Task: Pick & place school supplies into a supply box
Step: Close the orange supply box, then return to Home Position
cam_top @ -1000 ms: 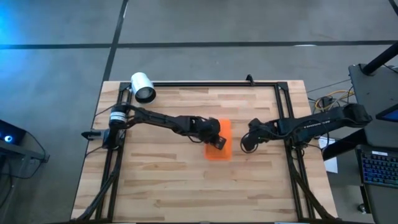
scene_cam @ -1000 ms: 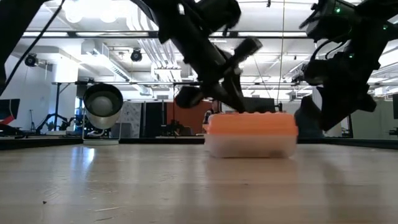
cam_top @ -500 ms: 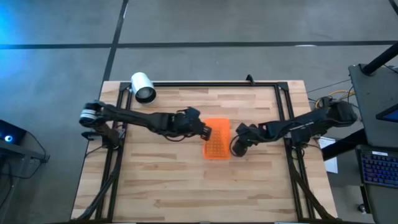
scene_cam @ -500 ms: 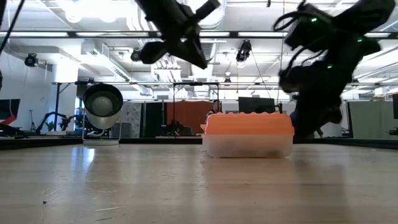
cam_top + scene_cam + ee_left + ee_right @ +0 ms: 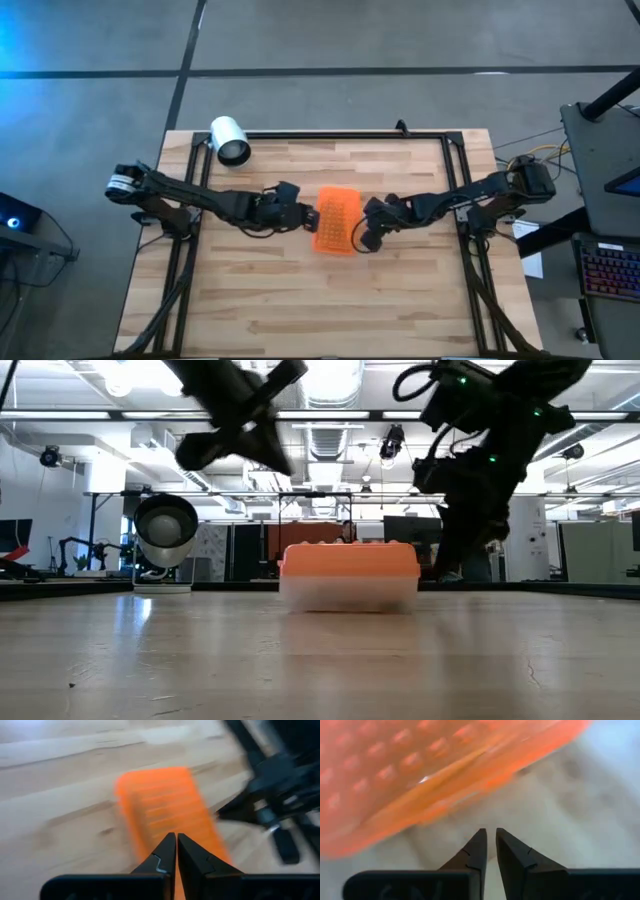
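Orange-lidded clear plastic supply box (image 5: 336,221): mid wooden table (image 5: 300,310), lid on
Left pincer (image 5: 303,216): pressed together, empty, just beside box
Right pincer (image 5: 358,236): nearly together, empty, at box's opposite side

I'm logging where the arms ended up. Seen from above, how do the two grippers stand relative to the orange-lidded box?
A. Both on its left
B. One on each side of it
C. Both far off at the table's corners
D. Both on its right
B: in the high view the left gripper lies left of the supply box and the right gripper right of it.
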`<move>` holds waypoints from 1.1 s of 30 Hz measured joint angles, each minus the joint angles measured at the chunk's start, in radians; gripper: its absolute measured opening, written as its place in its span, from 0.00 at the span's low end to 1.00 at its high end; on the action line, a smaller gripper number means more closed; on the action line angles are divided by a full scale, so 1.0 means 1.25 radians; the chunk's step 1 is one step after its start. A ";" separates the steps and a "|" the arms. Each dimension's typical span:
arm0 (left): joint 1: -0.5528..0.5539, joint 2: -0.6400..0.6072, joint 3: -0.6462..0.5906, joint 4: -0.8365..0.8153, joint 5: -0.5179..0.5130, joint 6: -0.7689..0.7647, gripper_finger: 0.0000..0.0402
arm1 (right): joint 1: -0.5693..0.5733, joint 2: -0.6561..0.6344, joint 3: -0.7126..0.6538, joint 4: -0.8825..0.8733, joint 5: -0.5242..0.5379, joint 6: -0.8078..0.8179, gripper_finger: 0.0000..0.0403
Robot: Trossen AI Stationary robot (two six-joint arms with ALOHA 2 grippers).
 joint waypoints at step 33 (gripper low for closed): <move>0.048 -0.333 -0.411 0.759 0.441 0.480 0.00 | 0.029 -0.838 -0.057 -0.156 0.091 -0.129 0.08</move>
